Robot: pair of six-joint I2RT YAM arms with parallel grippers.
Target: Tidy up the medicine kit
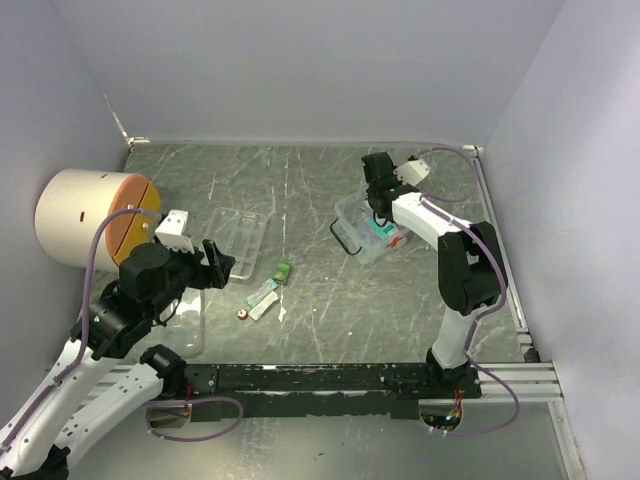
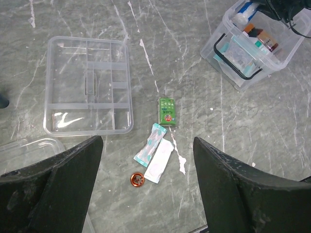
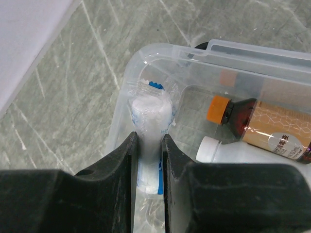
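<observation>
A clear medicine kit case (image 1: 368,235) with a black handle sits open on a grey marbled surface (image 1: 330,310). The right hand (image 3: 149,143) reaches into the case, pinching a white wrapped roll (image 3: 150,114). A brown bottle (image 3: 257,126) with an orange cap lies inside, beside the roll. Well left of the case lies the kit's clear divided tray (image 2: 88,85). Between tray and case lie a green packet (image 2: 166,111), two sachets (image 2: 150,145) and a small round tin (image 2: 137,179). The left hand (image 2: 147,143) hovers left of the case, spread wide, holding nothing.
</observation>
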